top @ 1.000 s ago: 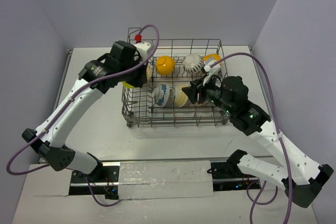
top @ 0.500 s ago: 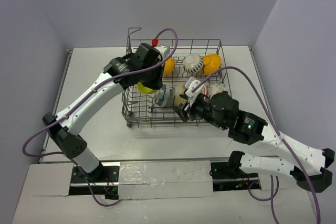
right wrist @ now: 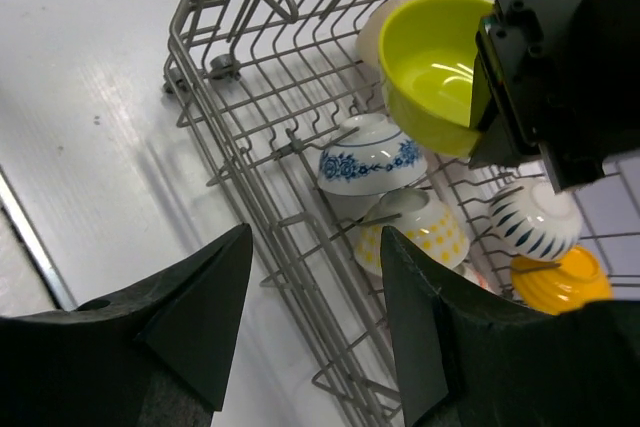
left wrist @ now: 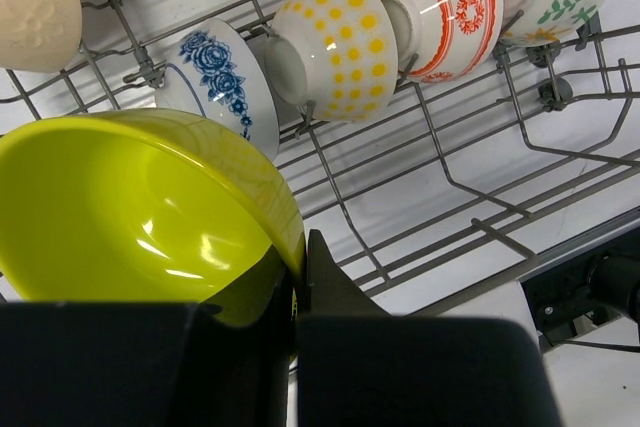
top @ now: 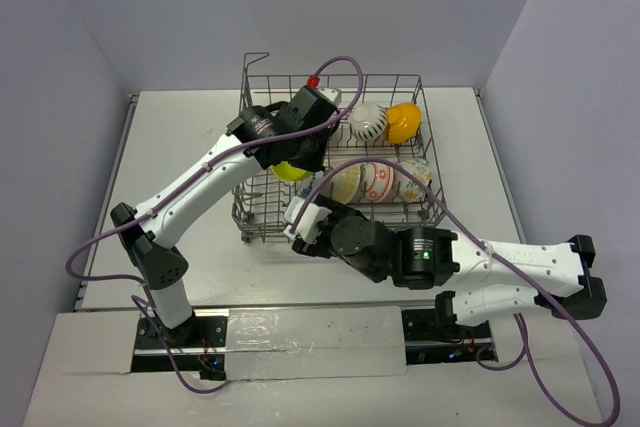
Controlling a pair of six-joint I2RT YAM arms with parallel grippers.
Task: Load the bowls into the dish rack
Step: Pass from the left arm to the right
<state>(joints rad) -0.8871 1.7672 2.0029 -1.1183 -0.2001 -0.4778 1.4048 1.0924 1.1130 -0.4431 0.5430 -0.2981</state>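
Note:
My left gripper [left wrist: 298, 267] is shut on the rim of a lime green bowl [left wrist: 130, 207], held tilted above the left middle of the dish rack [top: 262, 227]. The top view shows that bowl [top: 290, 170] under the left gripper [top: 300, 152]. Below it in the rack [left wrist: 450, 162] a blue-patterned bowl [left wrist: 225, 82], a yellow-dotted bowl [left wrist: 335, 42] and a red-and-white bowl [left wrist: 450, 7] stand on edge. A tan bowl [left wrist: 35, 2] sits at the upper left. My right gripper [right wrist: 315, 237] hangs open and empty over the rack's near edge [right wrist: 215, 97], seen in the top view as the right gripper [top: 300, 227].
A white striped bowl [top: 368, 123] and an orange-yellow bowl [top: 403, 122] rest in the rack's back row, and a floral bowl [top: 415, 175] at the front right. A raised handle [top: 256, 59] stands at the back-left corner. Purple cables loop over both arms.
The left arm has carried the lime green bowl rightward over the rack. The right arm has pulled back from the front-row bowls to the rack's near edge, its jaws a little wider.

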